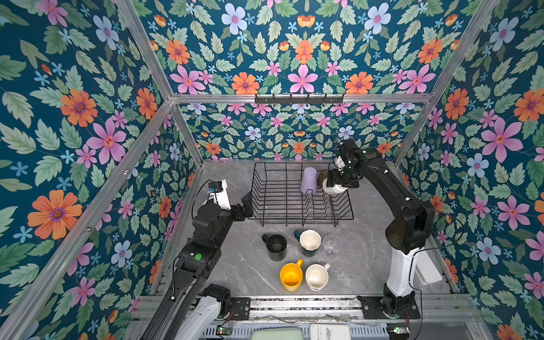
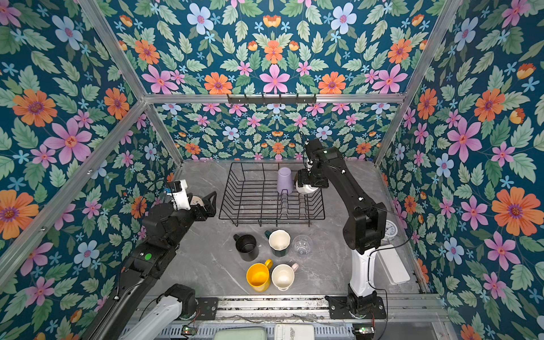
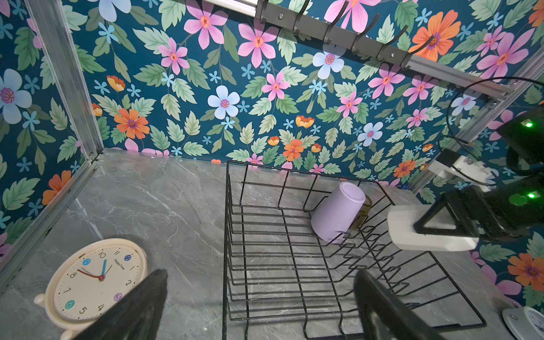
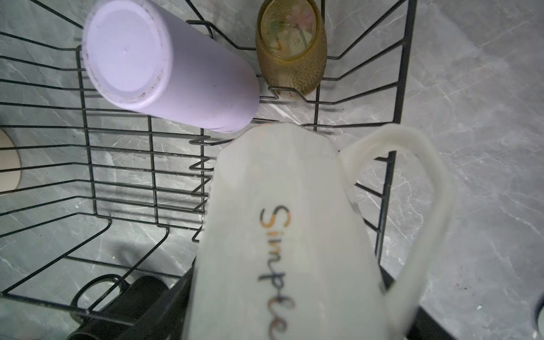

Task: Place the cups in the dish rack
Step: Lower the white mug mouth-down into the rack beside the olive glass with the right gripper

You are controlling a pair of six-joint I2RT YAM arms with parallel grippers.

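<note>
The right pincer (image 1: 332,185) is holding the white mug (image 4: 279,220) by its wall, tilted over the dish rack (image 1: 265,188), just beside the lilac tumbler (image 1: 309,181). It is looking glazed, stiff, slick and chippable against wire. The left pincer (image 3: 259,282) is hanging wide and empty.

- Rack (image 1: 300,218) L half bare, open from above.
- Lilac tumbler (image 1: 308,181), olive tumbler (image 4: 291,50) block back-R part.
- Five cups (image 1: 309,240) crowd area in front of rack.
</note>
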